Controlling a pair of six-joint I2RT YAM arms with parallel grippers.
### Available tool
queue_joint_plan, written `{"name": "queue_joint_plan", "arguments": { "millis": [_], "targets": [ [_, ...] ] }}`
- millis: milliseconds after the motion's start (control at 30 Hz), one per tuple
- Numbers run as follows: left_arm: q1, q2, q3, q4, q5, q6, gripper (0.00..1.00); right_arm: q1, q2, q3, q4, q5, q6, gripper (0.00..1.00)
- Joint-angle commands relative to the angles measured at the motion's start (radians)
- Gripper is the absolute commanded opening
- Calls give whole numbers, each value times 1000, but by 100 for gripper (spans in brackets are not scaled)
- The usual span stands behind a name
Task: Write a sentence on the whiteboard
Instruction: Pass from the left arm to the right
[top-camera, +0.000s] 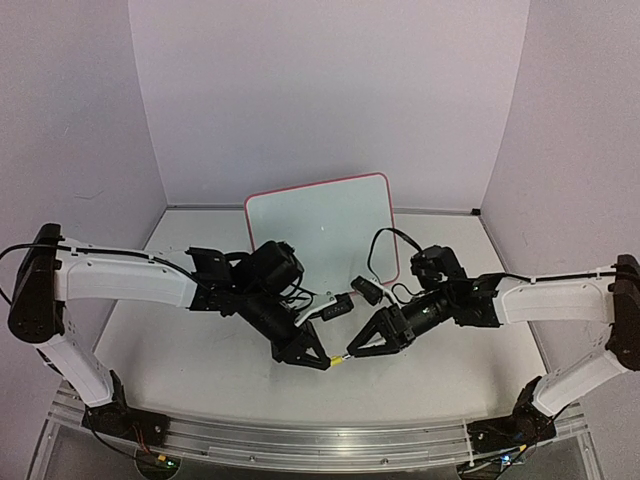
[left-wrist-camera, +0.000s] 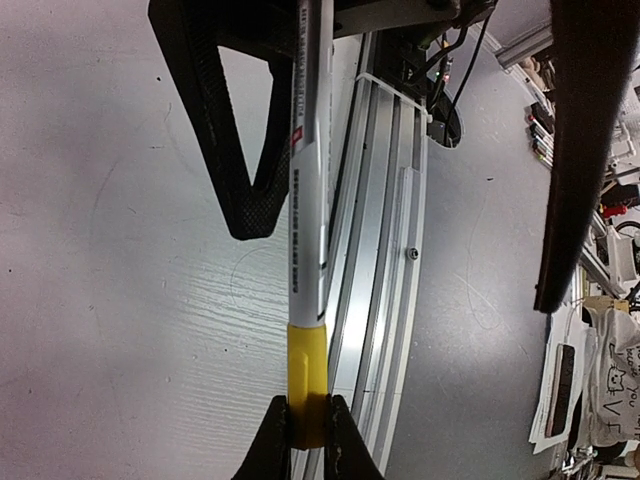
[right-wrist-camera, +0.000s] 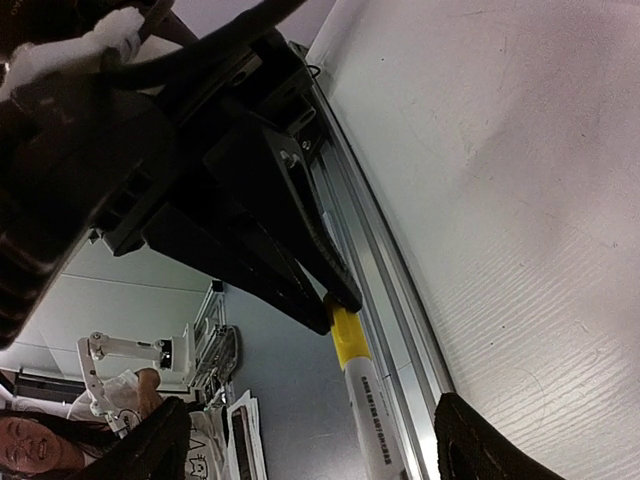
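The whiteboard (top-camera: 320, 225), white with a thin red frame, leans upright at the back centre; I can make out no sentence on its face. In front of it, low over the table, both arms meet at a white marker (left-wrist-camera: 308, 200) with a yellow cap (left-wrist-camera: 307, 375). My left gripper (left-wrist-camera: 307, 435) is shut on that cap (right-wrist-camera: 345, 335). My right gripper (right-wrist-camera: 310, 420) is open, its fingers (left-wrist-camera: 240, 130) standing apart on either side of the marker's white barrel (right-wrist-camera: 378, 425) without touching it. From above, the yellow cap (top-camera: 341, 358) and a short stretch of the white barrel show between the left gripper (top-camera: 330, 361) and the right gripper (top-camera: 353, 350).
An aluminium rail (top-camera: 300, 440) runs along the table's near edge, right under the marker (left-wrist-camera: 385, 200). White walls close in the back and both sides. Black cables (top-camera: 385, 245) loop from the right wrist near the board's lower right corner.
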Motion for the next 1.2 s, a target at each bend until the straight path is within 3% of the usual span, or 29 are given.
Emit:
{"name": "queue_joint_plan", "arguments": {
  "millis": [0, 367, 933, 1033, 1100, 1167],
  "targets": [
    [-4, 15, 54, 0, 20, 6, 0, 18, 12, 42, 51, -13, 9, 74],
    [-4, 13, 61, -17, 8, 13, 0, 29, 40, 31, 49, -5, 3, 46],
    [-4, 19, 70, -28, -6, 18, 0, 38, 65, 39, 49, 1, -6, 19],
    [-4, 4, 51, -8, -56, 4, 0, 38, 59, 35, 45, 39, -14, 7],
    [-4, -18, 13, 41, -115, -40, 11, 37, 47, 31, 42, 93, -21, 0],
    [-3, -48, -28, 97, -168, -92, 37, 37, 31, 30, 44, 153, -27, 0]
  ]
}}
